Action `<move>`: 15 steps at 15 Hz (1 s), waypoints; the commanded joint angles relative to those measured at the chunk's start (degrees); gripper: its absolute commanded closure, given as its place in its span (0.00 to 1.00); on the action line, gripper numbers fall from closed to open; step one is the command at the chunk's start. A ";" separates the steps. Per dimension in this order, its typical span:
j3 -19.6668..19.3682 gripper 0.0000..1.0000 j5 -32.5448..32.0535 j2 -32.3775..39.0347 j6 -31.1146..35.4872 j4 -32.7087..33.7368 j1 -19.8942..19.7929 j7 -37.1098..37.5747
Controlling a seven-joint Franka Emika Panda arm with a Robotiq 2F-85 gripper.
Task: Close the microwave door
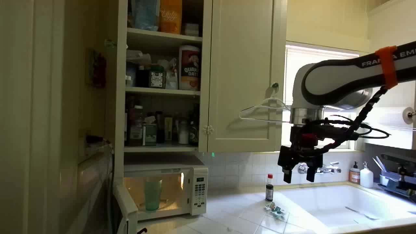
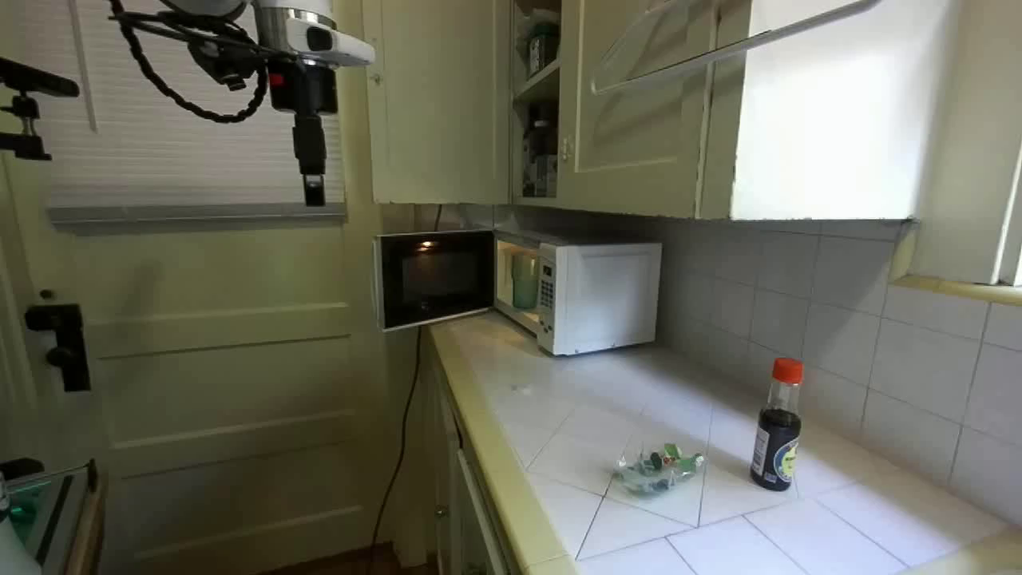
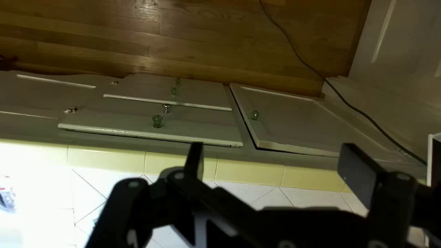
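In an exterior view the microwave door [image 2: 435,279] stands wide open, just left of centre, its dark inner side showing; the microwave [image 2: 608,299] sits at mid-frame on the worktop [image 2: 639,387], a green cup [image 2: 524,281] inside. A red-capped bottle [image 2: 774,447] stands lower right, near some clear plastic [image 2: 651,477]. In an exterior view, right of centre, the pincer [image 1: 299,176] hangs in the air, its fingers [image 1: 287,176] spread, well apart from the microwave.

On the white tile counter [image 2: 591,399]: microwave [image 2: 599,295], red-capped bottle [image 2: 776,438], clear plastic packet [image 2: 658,471].
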 commanded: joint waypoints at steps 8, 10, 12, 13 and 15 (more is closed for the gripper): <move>0.96 0.00 0.07 0.39 1.18 -0.40 0.43 -1.70; 1.88 0.00 0.79 1.98 5.07 -1.30 3.15 -6.07; 3.60 0.00 1.10 3.74 8.77 -2.04 5.63 -8.81; 4.79 0.00 0.87 4.91 11.26 -2.59 6.93 -9.73; 6.37 0.00 1.26 6.75 16.11 -3.44 9.83 -11.93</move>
